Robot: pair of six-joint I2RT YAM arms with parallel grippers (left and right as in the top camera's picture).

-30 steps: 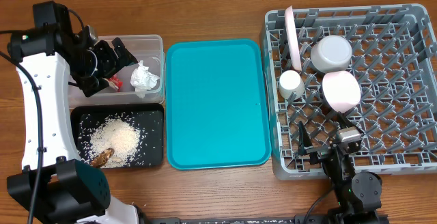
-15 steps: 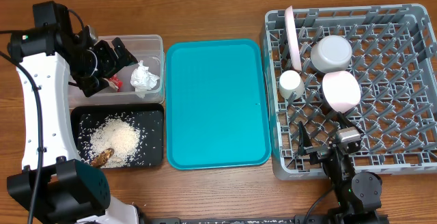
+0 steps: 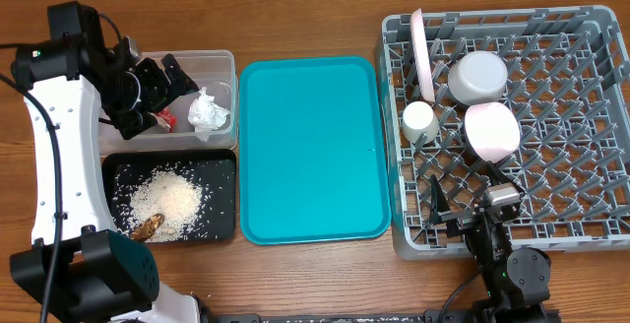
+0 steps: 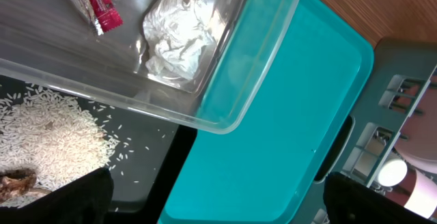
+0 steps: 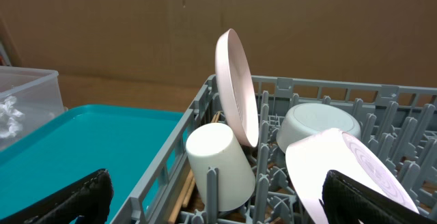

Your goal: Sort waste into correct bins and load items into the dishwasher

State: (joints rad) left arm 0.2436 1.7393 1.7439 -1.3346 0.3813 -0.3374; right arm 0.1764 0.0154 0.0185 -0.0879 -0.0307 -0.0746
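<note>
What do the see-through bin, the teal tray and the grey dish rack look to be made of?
Clear bin: probably thin transparent plastic with a glossy finish; the teal behind shows through its wall.
Teal tray: looks like moulded plastic, smooth with a soft sheen, with rounded corners and a raised rim.
Dish rack: apparently matte grey moulded plastic, formed as a lattice with upright pegs.

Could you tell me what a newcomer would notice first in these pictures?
The bright teal tray lies bare in the middle of the table. To its right, a grey dish rack holds an upright pink plate, a white cup, a white bowl and a pink bowl. To its left, white rice is spread in a black tray, beside a clear bin with crumpled paper.
</note>
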